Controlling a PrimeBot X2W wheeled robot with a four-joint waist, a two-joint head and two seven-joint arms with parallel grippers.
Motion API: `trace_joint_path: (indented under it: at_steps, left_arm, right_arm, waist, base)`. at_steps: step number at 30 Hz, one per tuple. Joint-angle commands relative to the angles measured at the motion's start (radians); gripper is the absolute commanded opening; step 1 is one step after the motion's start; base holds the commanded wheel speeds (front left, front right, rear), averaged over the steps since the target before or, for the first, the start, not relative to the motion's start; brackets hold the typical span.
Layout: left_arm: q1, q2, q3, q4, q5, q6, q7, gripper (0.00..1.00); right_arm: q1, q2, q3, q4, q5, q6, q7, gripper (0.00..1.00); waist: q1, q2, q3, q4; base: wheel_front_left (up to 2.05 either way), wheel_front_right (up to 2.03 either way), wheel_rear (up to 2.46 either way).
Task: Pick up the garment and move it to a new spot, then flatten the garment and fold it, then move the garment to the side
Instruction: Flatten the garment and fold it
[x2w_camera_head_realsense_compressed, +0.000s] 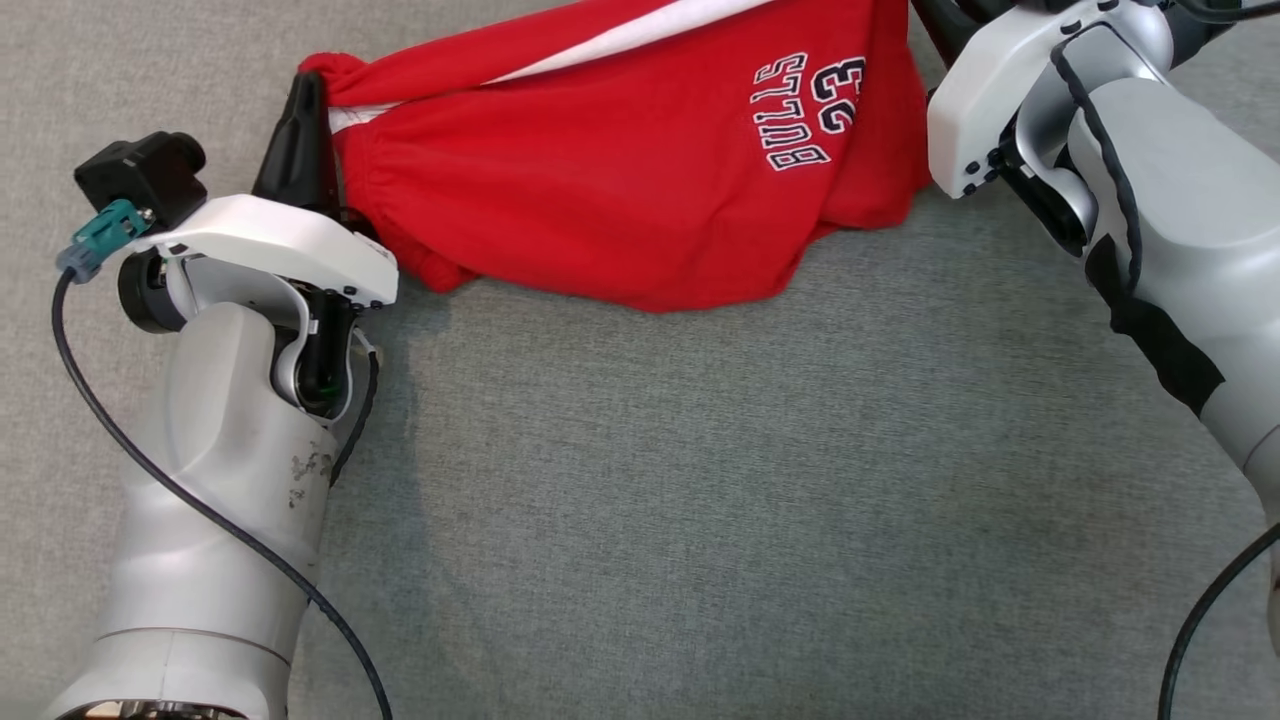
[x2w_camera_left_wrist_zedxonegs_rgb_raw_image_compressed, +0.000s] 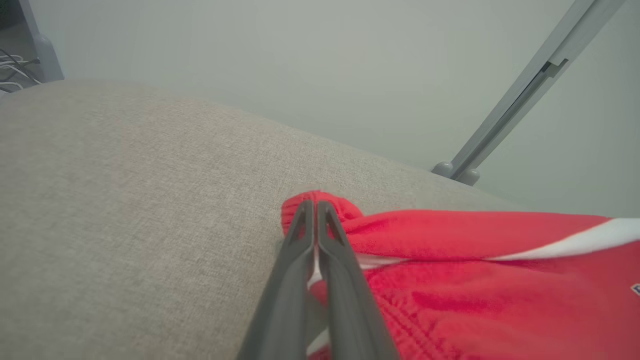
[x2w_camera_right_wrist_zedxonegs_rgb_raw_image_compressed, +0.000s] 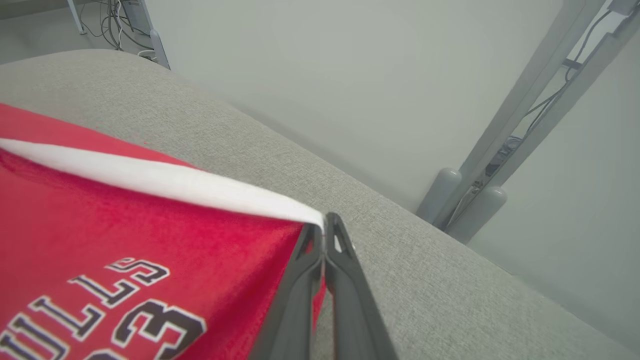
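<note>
Garment (x2w_camera_head_realsense_compressed: 620, 170): red shorts with a white stripe and "BULLS 23" lettering, which reads sideways, bottom to top, in the head view; it sits at the far side of the tabletop, its upper edge drawn out in a line between the two claws, the rest sagging in folds toward the cloth below
Left claw (x2w_camera_left_wrist_zedxonegs_rgb_raw_image_compressed: 316, 206): fingers pressed together on the bunched red corner at the elastic end; the fabric puffs out just past the tips
Right claw (x2w_camera_right_wrist_zedxonegs_rgb_raw_image_compressed: 325, 222): fingers closed tight on the opposite corner, where the white stripe ends; the lettering lies just beside them
Tabletop (x2w_camera_head_realsense_compressed: 700, 500): covered in grey woven cloth; bare in front of the garment
Behind: grey frame legs (x2w_camera_right_wrist_zedxonegs_rgb_raw_image_compressed: 457, 200) beyond the far edge; a pale wall
</note>
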Motion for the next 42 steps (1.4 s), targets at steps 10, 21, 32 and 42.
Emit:
trace_joint_path:
  at_steps: [10,21,32,42]
  left_arm:
    - [-0.022,-0.009,-0.001,0.016,0.024,-0.01,-0.006,0.25]
    - [0.05,-0.011,0.043,-0.07,0.07,-0.011,-0.005,1.0]
    - [0.314,-0.012,0.157,-0.496,0.219,0.001,-0.005,1.0]
    - [0.562,-0.012,0.138,-0.704,0.318,0.065,-0.005,1.0]
  right_arm:
    - [-0.023,0.026,0.054,0.094,0.037,-0.001,0.006,0.92]
    - [0.005,0.016,0.047,0.082,0.106,-0.001,-0.024,1.0]
    - [0.149,-0.014,-0.04,0.033,0.174,0.0,-0.031,1.0]
    - [0.315,0.014,-0.082,0.056,0.225,0.0,-0.029,1.0]
  waist:
    - [0.0,0.0,0.017,0.018]
    - [0.0,0.0,-0.028,0.005]
    - [0.0,0.0,-0.132,-0.022]
    - [0.0,0.0,-0.255,-0.018]
  base:
    - [0.0,0.0,0.0]
    - [0.0,0.0,0.0]
    - [0.0,0.0,0.0]
    - [0.0,0.0,0.0]
